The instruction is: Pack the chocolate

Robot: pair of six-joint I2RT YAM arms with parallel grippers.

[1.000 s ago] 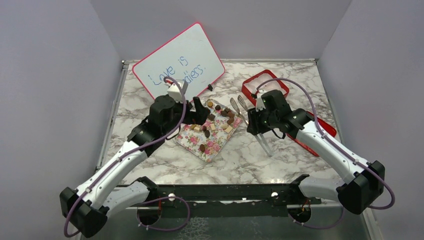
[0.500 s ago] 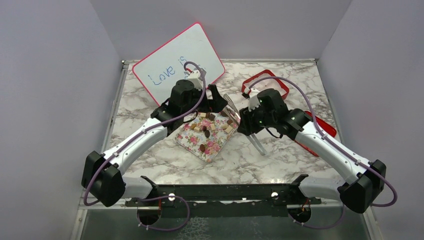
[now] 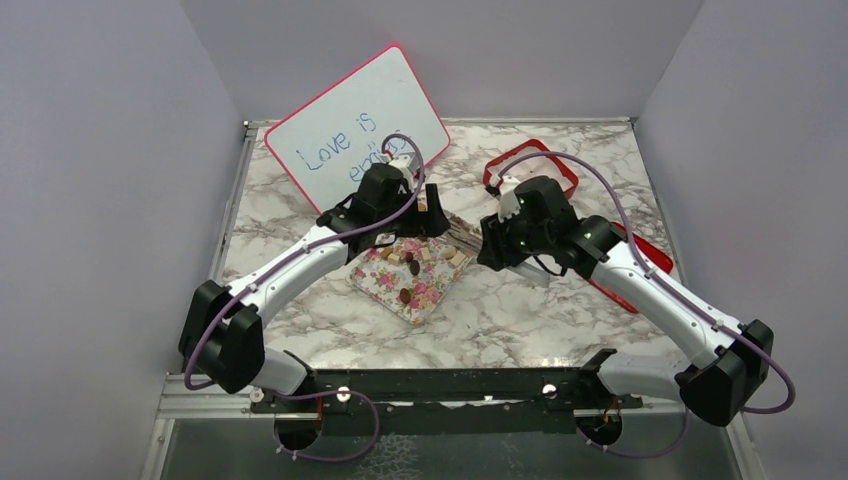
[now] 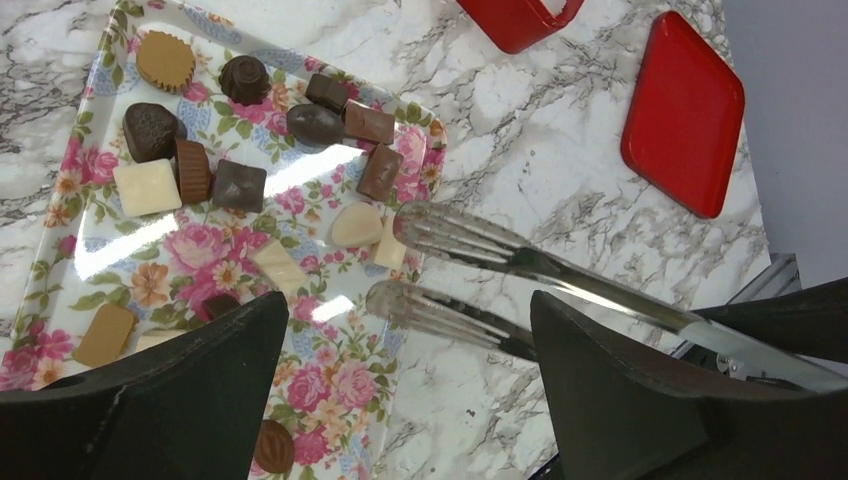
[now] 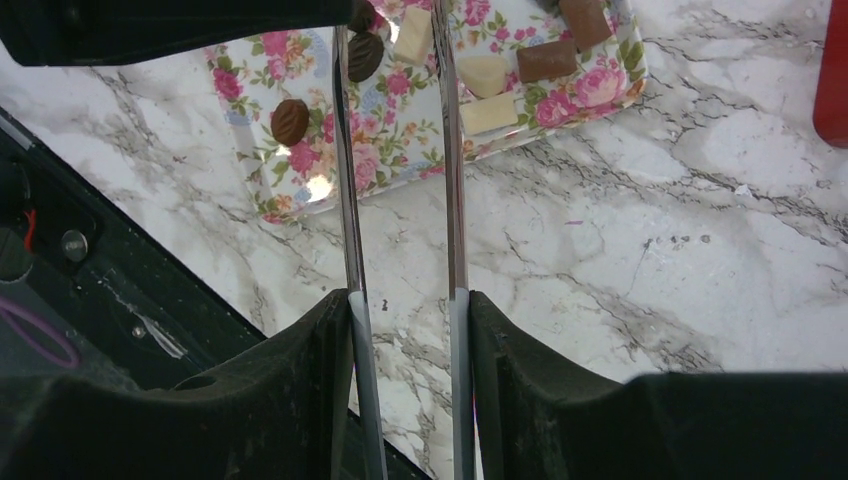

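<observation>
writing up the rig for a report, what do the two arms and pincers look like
The left arm and right arm match: white tube links between chunky black joint housings, with a thin purple cable looping loosely along each. The left pincer and right pincer are matte black, each with two broad wedge-shaped fingers. No lettering shows.

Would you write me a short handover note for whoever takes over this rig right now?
Left gripper: open, empty, hovering over the floral tray.
Right gripper: shut on the tongs, tips over the tray's edge by the cream pieces.
The chocolate: every piece I can see lies on the tray. The red box and red lid sit to its right.
Done: nothing visibly packed, though the right arm partly hides the box.
Left: move the pieces into the box, then presumably fit the lid.
</observation>
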